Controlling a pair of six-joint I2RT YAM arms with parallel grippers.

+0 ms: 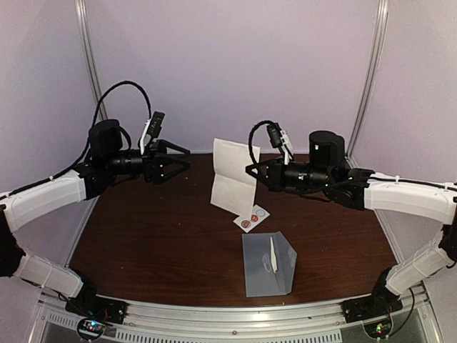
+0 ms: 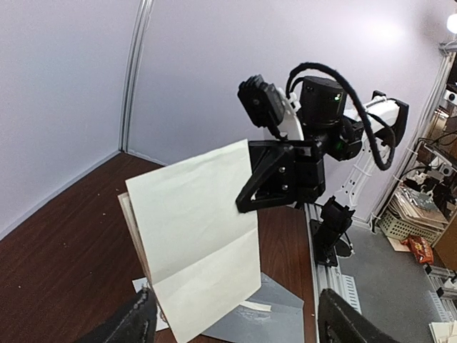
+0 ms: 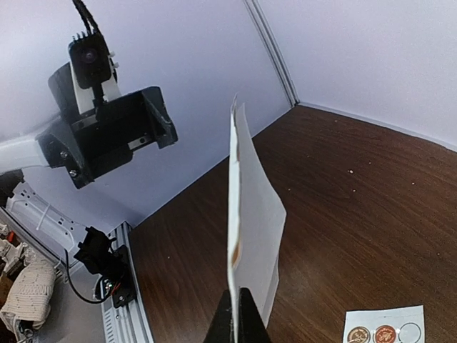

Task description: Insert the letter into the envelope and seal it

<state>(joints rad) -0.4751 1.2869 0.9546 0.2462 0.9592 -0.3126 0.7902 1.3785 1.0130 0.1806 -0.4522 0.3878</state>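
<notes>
The letter (image 1: 234, 175) is a white creased sheet that hangs upright above the back of the table. My right gripper (image 1: 251, 170) is shut on its right edge. In the right wrist view the letter (image 3: 250, 214) stands edge-on, pinched in the right gripper (image 3: 235, 318). The left wrist view shows the letter (image 2: 193, 236) face-on with the right gripper (image 2: 244, 202) on it. The grey-blue envelope (image 1: 268, 264) lies flat near the front, flap open; it also shows in the left wrist view (image 2: 282, 314). My left gripper (image 1: 182, 161) is open and empty, left of the letter and apart from it.
A small white card with red round stickers (image 1: 251, 218) lies on the brown table between letter and envelope; it also shows in the right wrist view (image 3: 382, 330). Lilac walls close in the back and sides. A metal rail (image 1: 235, 318) runs along the front edge.
</notes>
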